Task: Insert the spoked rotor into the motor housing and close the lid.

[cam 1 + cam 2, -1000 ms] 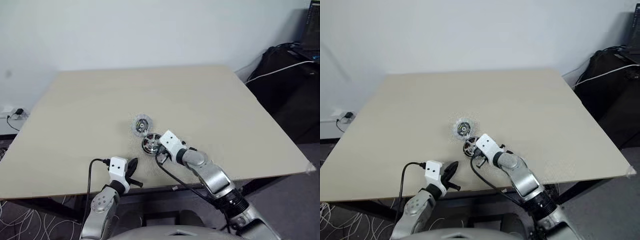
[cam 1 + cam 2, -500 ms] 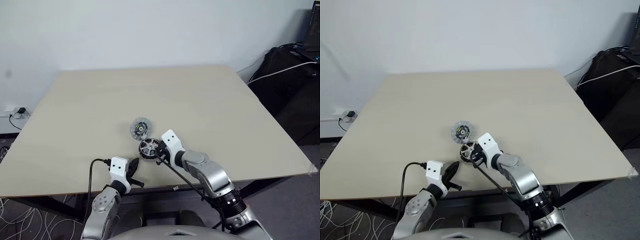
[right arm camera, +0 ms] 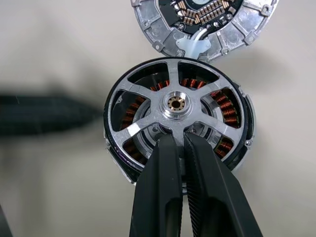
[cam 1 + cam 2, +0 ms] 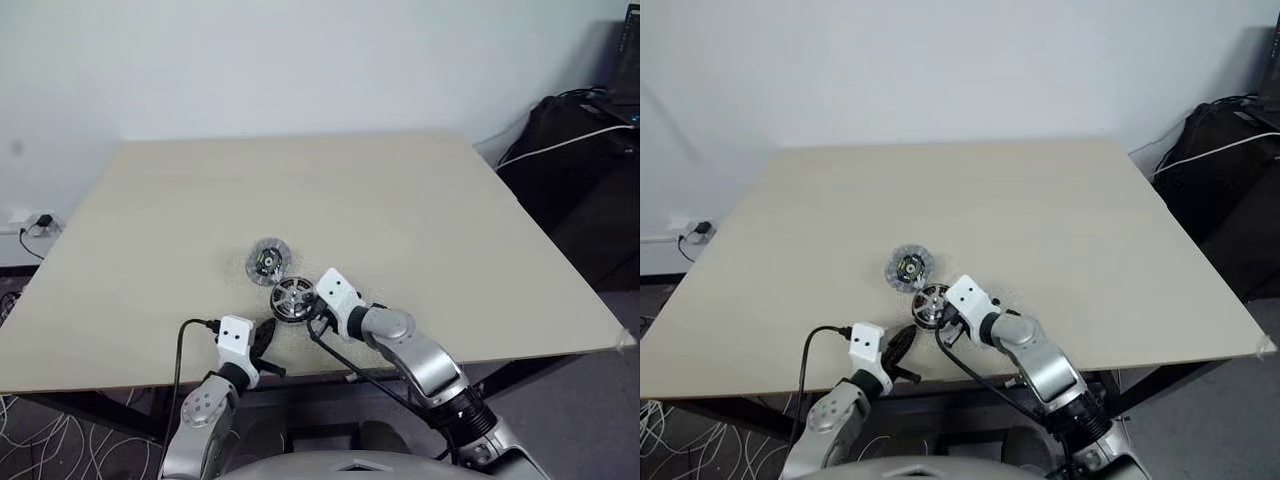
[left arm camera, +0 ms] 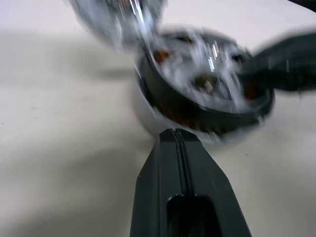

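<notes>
The spoked rotor [image 3: 175, 102] sits inside the motor housing [image 3: 226, 114], and copper windings show between its silver spokes. My right gripper [image 3: 177, 137] is shut on the rotor's near spoke, just below the hub. The lid [image 3: 197, 22] lies circuit side up, touching the housing's far edge. From the head, the housing [image 4: 291, 298] is near the table's front edge, with the lid [image 4: 267, 261] just behind it. My left gripper [image 5: 177, 134] is shut and empty, pointing at the housing [image 5: 197, 106] from a short gap away.
The pale table [image 4: 400, 200] ends close in front of both grippers. A dark bag with cables [image 4: 585, 150] stands off the right side. A wall socket [image 4: 30, 225] is at the left.
My right gripper has drawn the housing with the rotor left and slightly toward the front edge. The lid has slid left with it. The left arm kept still.
</notes>
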